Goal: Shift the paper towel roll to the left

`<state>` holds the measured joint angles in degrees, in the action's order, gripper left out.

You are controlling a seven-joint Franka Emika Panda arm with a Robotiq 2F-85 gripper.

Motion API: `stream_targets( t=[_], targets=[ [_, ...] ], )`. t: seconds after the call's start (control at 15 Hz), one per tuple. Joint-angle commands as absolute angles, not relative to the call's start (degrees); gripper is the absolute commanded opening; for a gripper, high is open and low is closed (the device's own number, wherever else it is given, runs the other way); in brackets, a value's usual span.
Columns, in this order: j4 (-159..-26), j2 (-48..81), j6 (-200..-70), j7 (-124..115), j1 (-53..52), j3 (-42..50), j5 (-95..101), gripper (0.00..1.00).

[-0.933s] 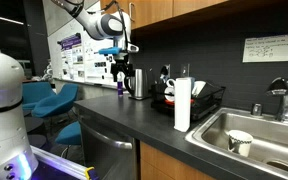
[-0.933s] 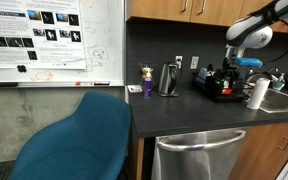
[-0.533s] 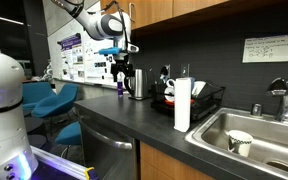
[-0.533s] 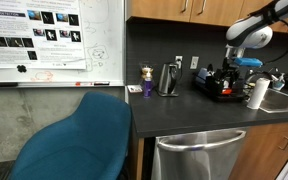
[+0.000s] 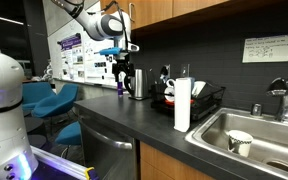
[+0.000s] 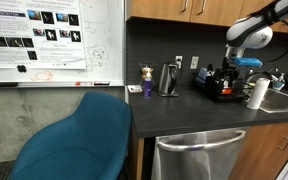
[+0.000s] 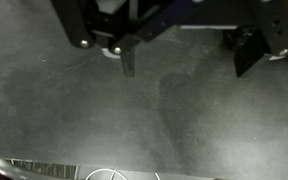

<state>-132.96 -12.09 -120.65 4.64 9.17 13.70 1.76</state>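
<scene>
In an exterior view, one paper towel roll (image 5: 182,105) stands upright at centre frame on the dark table (image 5: 134,118). It is plain white and taller than the single steel kettle (image 5: 139,84) left of it. The one end effector (image 5: 122,72) hangs upper left of centre, well apart from the roll.

In an exterior view, the roll (image 6: 256,94) stands at the right edge and the kettle (image 6: 168,79) is mid-frame.

In the wrist view, the end effector (image 7: 188,58) has its two fingers (image 7: 127,62) spread apart over the table (image 7: 144,125).

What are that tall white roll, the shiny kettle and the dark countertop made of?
The tall white paper towel roll looks like matte paper: plain, no shine. The silver kettle with black handle seems polished steel, from its bright reflections. The dark countertop looks smooth, stone or laminate; I cannot tell which.
</scene>
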Motion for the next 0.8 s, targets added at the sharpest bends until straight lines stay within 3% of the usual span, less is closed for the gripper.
stream_targets(
  t=[0.0,0.73],
  targets=[
    [-133.61,-12.24,-123.42,0.67,10.48,12.43,3.65,1.0],
    [-133.53,-12.03,-122.16,-0.78,10.3,12.53,3.72,1.0]
  ],
)
